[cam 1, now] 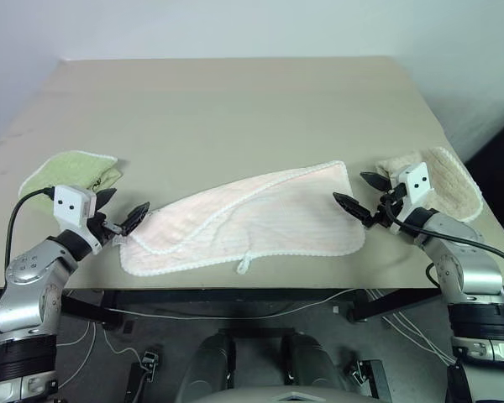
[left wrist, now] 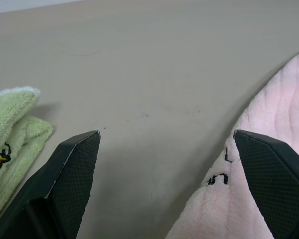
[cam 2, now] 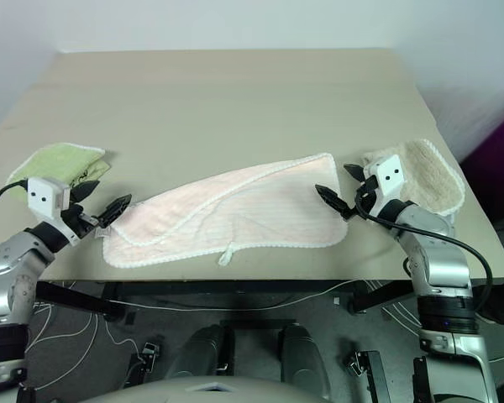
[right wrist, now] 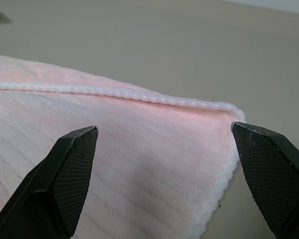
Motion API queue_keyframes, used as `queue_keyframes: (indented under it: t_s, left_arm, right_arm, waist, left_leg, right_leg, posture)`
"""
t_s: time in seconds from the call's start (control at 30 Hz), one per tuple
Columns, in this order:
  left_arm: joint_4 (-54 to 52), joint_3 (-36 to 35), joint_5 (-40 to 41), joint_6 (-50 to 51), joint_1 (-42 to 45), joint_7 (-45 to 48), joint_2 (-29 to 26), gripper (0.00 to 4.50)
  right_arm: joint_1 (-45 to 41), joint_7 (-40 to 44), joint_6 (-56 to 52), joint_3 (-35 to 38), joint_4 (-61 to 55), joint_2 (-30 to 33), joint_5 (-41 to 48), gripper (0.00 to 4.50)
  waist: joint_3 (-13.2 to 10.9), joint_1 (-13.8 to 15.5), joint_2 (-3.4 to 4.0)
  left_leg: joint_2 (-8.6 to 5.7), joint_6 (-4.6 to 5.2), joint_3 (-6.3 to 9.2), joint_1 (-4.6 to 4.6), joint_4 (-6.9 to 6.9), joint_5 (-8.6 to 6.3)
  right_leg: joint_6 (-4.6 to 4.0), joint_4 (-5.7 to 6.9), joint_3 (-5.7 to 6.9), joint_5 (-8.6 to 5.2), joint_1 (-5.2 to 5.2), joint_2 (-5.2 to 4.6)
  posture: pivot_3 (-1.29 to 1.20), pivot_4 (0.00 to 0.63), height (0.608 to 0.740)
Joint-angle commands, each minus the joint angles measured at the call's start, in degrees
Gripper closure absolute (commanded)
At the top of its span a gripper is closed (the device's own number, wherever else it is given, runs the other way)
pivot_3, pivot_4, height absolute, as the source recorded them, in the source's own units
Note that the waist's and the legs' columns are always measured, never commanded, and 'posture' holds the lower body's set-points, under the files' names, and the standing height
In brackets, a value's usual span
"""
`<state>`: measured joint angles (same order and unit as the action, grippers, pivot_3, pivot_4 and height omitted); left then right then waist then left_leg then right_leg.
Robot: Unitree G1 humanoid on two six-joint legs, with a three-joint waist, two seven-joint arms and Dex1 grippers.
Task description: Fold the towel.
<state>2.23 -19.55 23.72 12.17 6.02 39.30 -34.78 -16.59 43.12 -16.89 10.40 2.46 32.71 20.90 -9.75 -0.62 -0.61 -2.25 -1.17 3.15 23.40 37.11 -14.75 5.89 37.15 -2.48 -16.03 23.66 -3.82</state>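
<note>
Beige and bare at the far side, the surface (cam 1: 235, 101) holds three cloths near its front edge. The towel (cam 1: 252, 220), pink with a white wavy edge, lies loosely folded in the middle. At its left end waits the left end effector (cam 1: 122, 211), fingers spread wide, holding nothing. At its right corner waits the right end effector (cam 1: 361, 195), spread wide too. A green towel (cam 1: 71, 172) lies at the left, a beige towel (cam 1: 449, 189) at the right.

The towel (cam 1: 252, 220) lies folded on the table (cam 1: 235, 101), an open gripper at each end.
</note>
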Motion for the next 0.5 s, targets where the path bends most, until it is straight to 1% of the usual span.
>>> queue_keyframes:
  t_s: [0.03,0.23,0.5]
  left_arm:
    - [-1.6,0.55,-0.49,-0.98,0.48,-0.17,0.26,0.0]
    - [-1.32,1.69,-1.81,-2.05,0.03,-0.75,1.6,0.0]
    - [-1.79,1.83,-2.28,-3.41,-0.63,-0.29,1.04,0.0]
  right_arm:
    - [0.34,-0.34,1.51,1.4,-2.07,0.99,-0.16,0.01]
    - [0.1,-0.64,1.48,0.96,-2.63,1.11,-0.62,0.01]
    - [-0.56,-0.3,2.3,0.41,-1.35,1.09,-1.08,0.01]
  waist:
    - [0.0,-0.02,0.0]
    - [0.0,-0.07,0.0]
    - [0.0,-0.06,0.0]
  left_leg:
    - [0.0,0.0,0.0,0.0,0.0,0.0]
    - [0.0,0.0,0.0,0.0,0.0,0.0]
    - [0.0,0.0,0.0,-0.01,0.0,0.0]
  right_leg:
    - [0.0,0.0,0.0,0.0,0.0,0.0]
    - [0.0,0.01,0.0,0.0,0.01,0.01]
    - [0.0,0.0,0.01,0.0,0.0,0.01]
  posture:
    - [0.0,0.15,0.74]
    - [0.0,0.15,0.74]
    - [0.0,0.15,0.74]
